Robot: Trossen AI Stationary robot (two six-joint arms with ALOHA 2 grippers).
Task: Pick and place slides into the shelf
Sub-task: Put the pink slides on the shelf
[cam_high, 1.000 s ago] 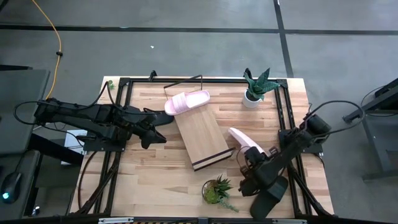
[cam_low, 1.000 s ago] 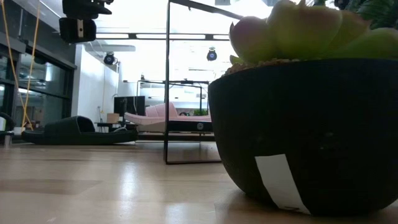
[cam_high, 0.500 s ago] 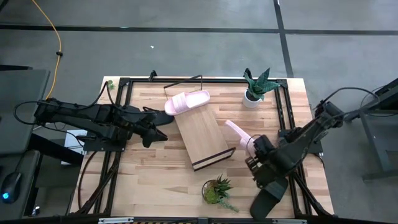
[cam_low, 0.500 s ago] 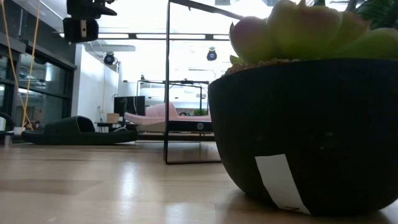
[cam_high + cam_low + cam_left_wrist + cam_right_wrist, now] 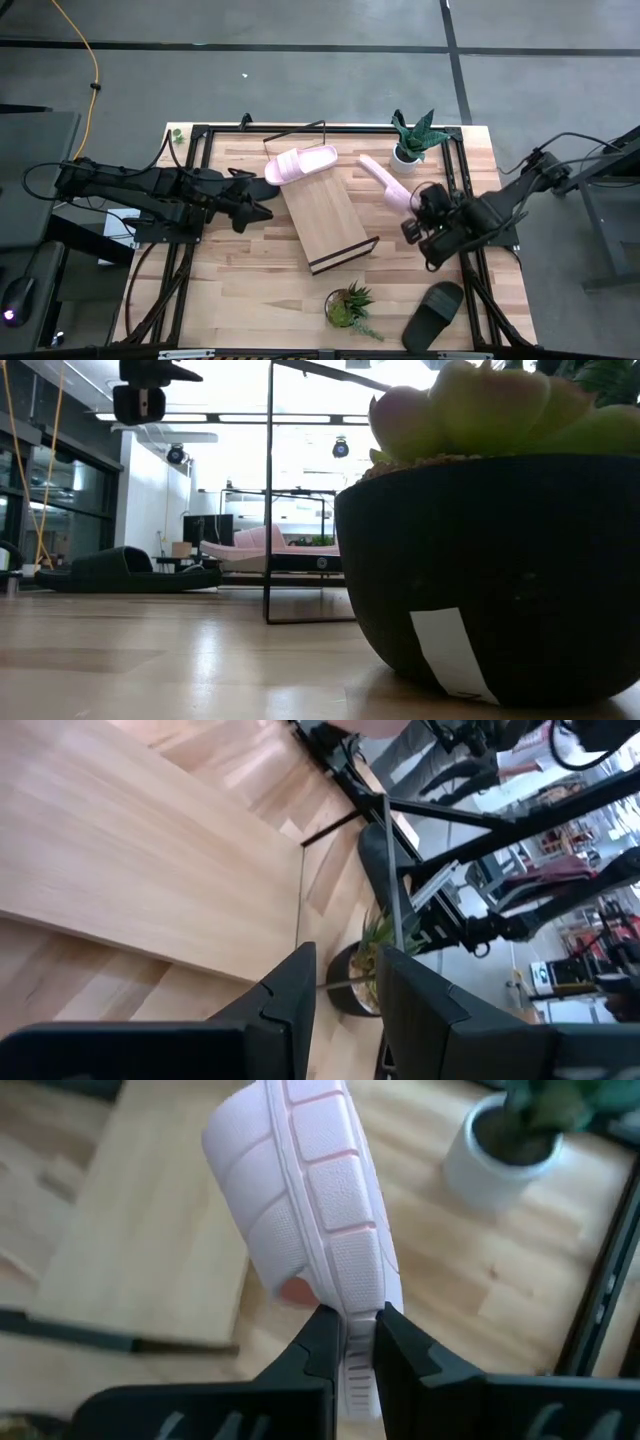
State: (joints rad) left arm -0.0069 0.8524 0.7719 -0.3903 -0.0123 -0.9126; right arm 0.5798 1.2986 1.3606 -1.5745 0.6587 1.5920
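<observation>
Butcher-block wood makes up the tabletop, and on it the slanted shelf lies near the middle, a light board with dark edging and a thin wire frame. One pale pink slide rests at the shelf's far end. A black slide lies on the tabletop near the right front corner, just beyond a small dark-potted plant. A white-potted plant stands at the far right. The right end effector is clamped on the edge of a second pink slide, holding it above the tabletop between shelf and white pot. The left end effector waits beside the shelf's left edge, its fingers narrowly parted, apparently empty.
</observation>
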